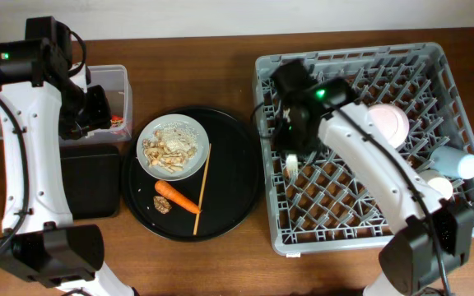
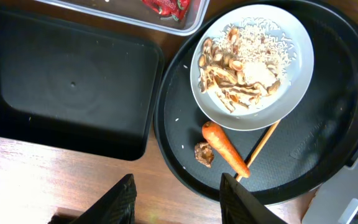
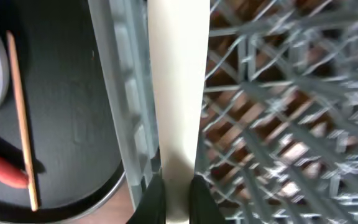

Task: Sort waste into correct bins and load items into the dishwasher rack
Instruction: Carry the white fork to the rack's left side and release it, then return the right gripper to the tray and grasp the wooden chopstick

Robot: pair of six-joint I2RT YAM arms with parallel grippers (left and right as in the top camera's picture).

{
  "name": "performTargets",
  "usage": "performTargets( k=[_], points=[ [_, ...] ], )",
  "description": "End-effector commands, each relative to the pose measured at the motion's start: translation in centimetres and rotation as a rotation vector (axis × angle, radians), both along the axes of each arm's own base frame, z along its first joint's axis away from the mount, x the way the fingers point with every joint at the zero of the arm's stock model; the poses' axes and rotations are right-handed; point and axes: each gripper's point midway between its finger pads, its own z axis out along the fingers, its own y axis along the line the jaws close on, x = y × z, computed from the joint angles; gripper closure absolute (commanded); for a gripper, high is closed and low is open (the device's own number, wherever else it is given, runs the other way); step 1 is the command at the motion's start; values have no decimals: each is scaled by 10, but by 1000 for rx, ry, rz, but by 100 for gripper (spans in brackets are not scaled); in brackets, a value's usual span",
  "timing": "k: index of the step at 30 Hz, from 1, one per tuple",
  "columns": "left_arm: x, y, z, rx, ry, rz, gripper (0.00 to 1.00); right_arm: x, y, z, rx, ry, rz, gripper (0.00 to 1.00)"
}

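My right gripper (image 1: 293, 158) is shut on the white plastic fork (image 3: 176, 93) and holds it over the left edge of the grey dishwasher rack (image 1: 360, 215). The pink bowl (image 1: 389, 123) and light-blue cup (image 1: 456, 163) lie in the rack. The pale plate (image 1: 189, 130) with beige food scraps (image 1: 169, 148), the carrot (image 1: 176, 196), the brown lump (image 1: 163, 206) and the chopstick (image 1: 203, 186) are on the round black tray (image 1: 237, 177). My left gripper (image 2: 179, 200) is open and empty above the table, near the clear box (image 1: 113, 82) holding the red wrapper (image 2: 166, 6). I see no tissue.
The shallow black rectangular tray (image 1: 89, 181) lies in front of the clear box, left of the round tray. A small white object (image 1: 439, 187) rests in the rack near the cup. The rack's pegs (image 3: 278, 124) stand right beside the fork.
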Motion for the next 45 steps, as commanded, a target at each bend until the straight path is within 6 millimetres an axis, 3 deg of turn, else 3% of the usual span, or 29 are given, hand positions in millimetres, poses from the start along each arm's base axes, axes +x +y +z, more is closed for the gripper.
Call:
performTargets(
  k=[1, 3, 6, 8, 9, 10, 14, 16, 19, 21, 26, 28, 31, 34, 37, 45],
  points=[
    [-3, 2, 9, 7, -26, 17, 57, -19, 16, -29, 38, 71, 36, 96],
    [-5, 2, 8, 7, -20, 16, 57, -26, 13, -52, 30, 90, 29, 96],
    [-4, 2, 9, 7, -21, 16, 57, -27, 13, -67, 31, 85, 31, 93],
    [-4, 2, 9, 7, -21, 16, 57, -23, 15, -64, 38, 67, 43, 60],
    [-4, 2, 9, 7, -21, 16, 57, -20, 16, -60, 43, 53, 53, 55],
    [-5, 2, 8, 7, -20, 16, 57, -16, 18, -51, 52, 35, 53, 54],
    [-4, 2, 9, 7, -21, 16, 57, 12, 40, 34, 144, -156, 82, 52],
    [-4, 2, 9, 7, -21, 16, 57, 7, 65, 47, 178, -186, 142, 52],
    [-4, 2, 9, 7, -23, 16, 57, -17, 112, 23, 193, -135, 178, 46],
    [-4, 2, 9, 7, -24, 17, 57, -31, 144, -12, 179, -69, 176, 45],
    [-4, 2, 9, 7, -24, 17, 57, -37, 189, -98, 132, 7, 164, 46],
    [-4, 2, 9, 7, -24, 17, 57, -36, 191, -124, 105, 29, 151, 46],
    [-4, 2, 9, 7, -24, 16, 57, -28, 191, -142, 78, 9, 131, 46],
    [-4, 2, 9, 7, -24, 16, 57, -24, 184, -149, 32, -9, 123, 47],
    [-3, 2, 9, 7, -25, 17, 57, -27, 171, -151, -25, 0, 100, 64],
    [-3, 2, 9, 7, -25, 16, 57, -32, 166, -152, -40, 22, 74, 76]
  ],
)
